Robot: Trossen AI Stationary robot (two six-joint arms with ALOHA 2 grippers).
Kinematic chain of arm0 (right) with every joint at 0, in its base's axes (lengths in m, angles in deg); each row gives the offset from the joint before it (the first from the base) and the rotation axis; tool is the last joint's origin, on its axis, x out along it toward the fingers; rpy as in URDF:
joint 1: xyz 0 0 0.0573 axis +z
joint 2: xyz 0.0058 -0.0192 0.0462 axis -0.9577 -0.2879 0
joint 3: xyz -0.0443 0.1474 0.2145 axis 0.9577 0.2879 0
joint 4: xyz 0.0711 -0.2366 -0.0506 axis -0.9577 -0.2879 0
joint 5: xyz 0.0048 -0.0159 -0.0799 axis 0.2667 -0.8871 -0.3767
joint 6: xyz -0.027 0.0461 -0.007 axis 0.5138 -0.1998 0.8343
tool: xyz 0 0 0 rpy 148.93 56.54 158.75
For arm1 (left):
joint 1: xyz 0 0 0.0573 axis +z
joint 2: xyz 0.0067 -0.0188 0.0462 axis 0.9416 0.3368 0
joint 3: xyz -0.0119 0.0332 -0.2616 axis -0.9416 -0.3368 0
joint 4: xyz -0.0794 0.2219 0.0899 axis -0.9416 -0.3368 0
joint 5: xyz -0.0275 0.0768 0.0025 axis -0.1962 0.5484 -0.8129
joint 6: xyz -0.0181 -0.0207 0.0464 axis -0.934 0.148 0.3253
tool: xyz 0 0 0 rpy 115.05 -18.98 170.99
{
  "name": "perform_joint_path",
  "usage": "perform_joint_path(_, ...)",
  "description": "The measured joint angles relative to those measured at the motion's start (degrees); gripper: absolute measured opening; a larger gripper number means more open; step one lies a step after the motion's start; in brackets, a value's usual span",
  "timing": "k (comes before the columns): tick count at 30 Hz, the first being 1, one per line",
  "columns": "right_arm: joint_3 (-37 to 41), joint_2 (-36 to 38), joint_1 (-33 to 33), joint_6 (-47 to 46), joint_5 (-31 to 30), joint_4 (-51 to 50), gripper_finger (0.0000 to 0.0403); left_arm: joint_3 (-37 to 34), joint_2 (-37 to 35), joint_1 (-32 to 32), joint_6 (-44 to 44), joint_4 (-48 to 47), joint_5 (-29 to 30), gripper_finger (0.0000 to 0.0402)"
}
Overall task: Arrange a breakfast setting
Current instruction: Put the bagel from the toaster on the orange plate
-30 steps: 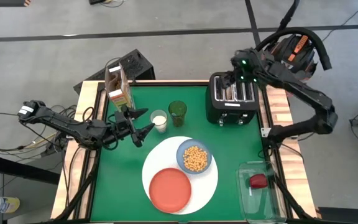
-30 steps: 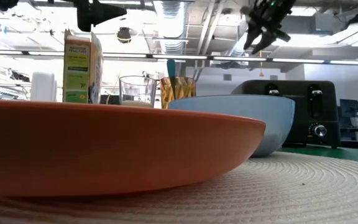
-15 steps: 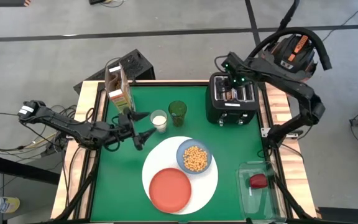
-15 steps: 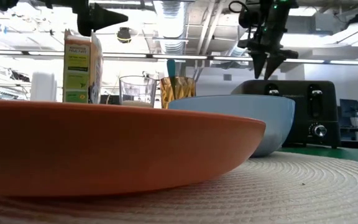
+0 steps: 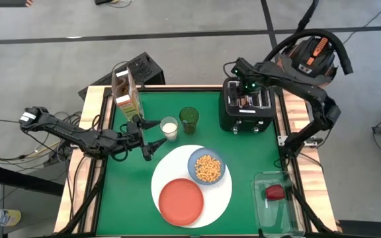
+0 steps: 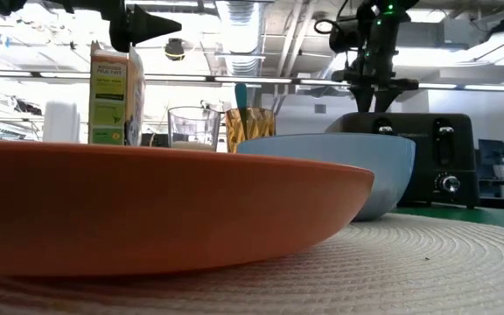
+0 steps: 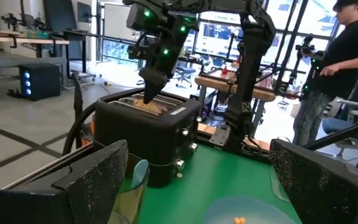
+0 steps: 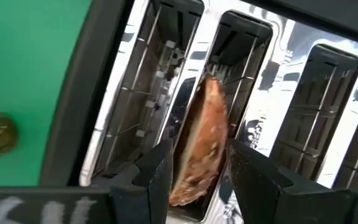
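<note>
The white plate [image 5: 220, 198] lies at the near middle of the green table. It carries the orange-red plate [image 5: 180, 201] and the light-blue bowl [image 5: 207, 167], which holds cereal. A blue spoon handle [image 6: 241, 94] sticks up from the green cup [image 5: 189, 119]. My right gripper [image 5: 243, 92] points down over the black toaster [image 5: 245, 112], open, with its fingers on either side of a toast slice [image 8: 202, 124] that stands in a slot. My left gripper [image 5: 152, 137] is open and empty, above the table left of the plates. My right gripper comes from above, with one finger [image 8: 157, 174] on each flat side of the toast slice's upper part [image 8: 199, 149]. The slice stands upright in the toaster slot. I cannot tell whether the fingers touch it.
A cereal carton [image 5: 126, 92] stands at the far left and a glass of milk [image 5: 169, 129] beside the green cup. A clear container [image 5: 276, 205] with a red thing sits at the near right edge. A person [image 7: 347, 62] stands beyond the table.
My right gripper has gone down onto the toaster. It has turned its fingers down over the toast slot. The plates, bowl and cup have stayed put.
</note>
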Motion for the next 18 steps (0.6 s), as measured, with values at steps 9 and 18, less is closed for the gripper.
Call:
perform_joint_path(9, 0.0, -0.1, 0.0, 0.0, -2.8, -0.8, 0.0173, 0.0, 0.0, 0.0, -1.1, -0.1, 0.0, 0.0378)
perform_joint_path(18, 0.0, -0.1, -0.7, 0.0, -2.7, -0.7, 0.0173, 0.0, 0.0, 0.0, -1.2, -0.2, 0.0, 0.0378)
